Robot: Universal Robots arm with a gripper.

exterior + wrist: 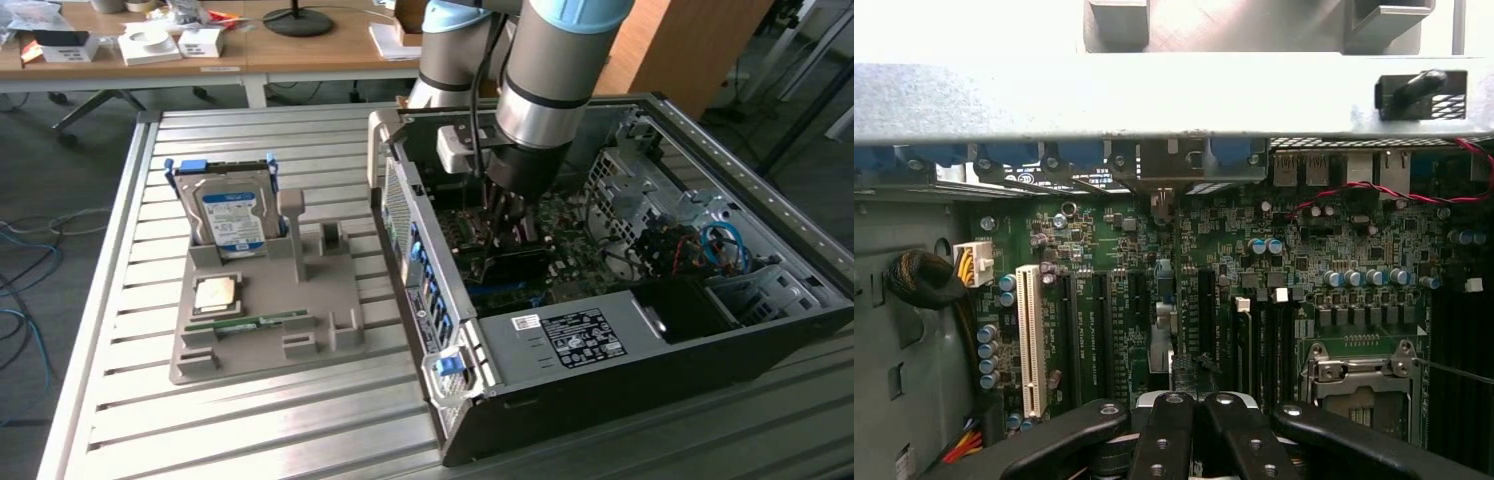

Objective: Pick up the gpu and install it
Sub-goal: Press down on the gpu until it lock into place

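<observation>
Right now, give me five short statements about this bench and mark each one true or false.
1. The tool is down inside the open computer case. True.
2. The hard drive lies flat on the motherboard. False: it stands upright in the grey holder on the exterior view's left, outside the case.
3. The tool's fingers are shut. True.
4. A green memory stick lies on the grey holder. True.
5. The motherboard has a red expansion slot. False: the light-coloured slot on it is white.
</observation>
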